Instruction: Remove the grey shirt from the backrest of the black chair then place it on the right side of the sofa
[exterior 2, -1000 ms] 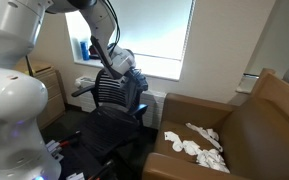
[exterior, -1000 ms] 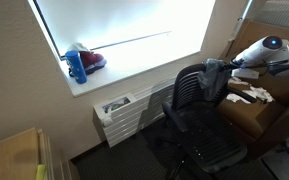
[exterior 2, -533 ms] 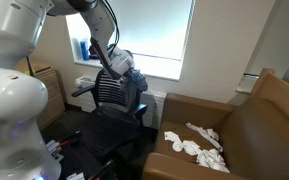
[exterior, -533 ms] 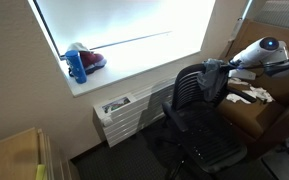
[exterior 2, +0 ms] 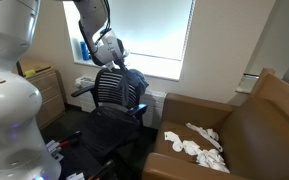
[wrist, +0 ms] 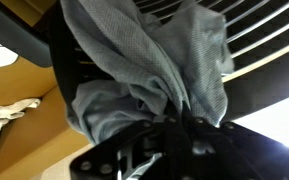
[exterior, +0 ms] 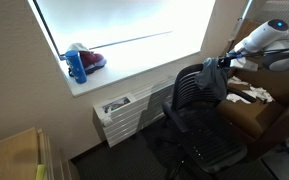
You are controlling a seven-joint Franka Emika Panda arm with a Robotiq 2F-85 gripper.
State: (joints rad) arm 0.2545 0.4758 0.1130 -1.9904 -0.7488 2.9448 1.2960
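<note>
The grey shirt (wrist: 144,70) fills the wrist view, bunched and pinched between my gripper's (wrist: 180,128) dark fingers. The gripper is shut on the shirt. Behind the cloth run the slats of the black chair's backrest (wrist: 259,45). In an exterior view the shirt (exterior: 216,78) hangs from the gripper (exterior: 225,61) over the top of the black chair (exterior: 189,100). From the opposite side, the gripper (exterior 2: 115,60) hovers over the backrest (exterior 2: 119,92), and the shirt shows plainly, draped over it. The brown sofa (exterior 2: 239,135) stands beside the chair.
Crumpled white cloths (exterior 2: 196,142) lie on the sofa seat. A blue bottle (exterior: 76,66) and a red object stand on the windowsill. A white radiator (exterior: 119,115) sits under the window, and a wooden cabinet (exterior: 14,155) is in the near corner.
The jaws have shut on the grey shirt. The arm has risen, and the shirt still hangs over the top of the backrest.
</note>
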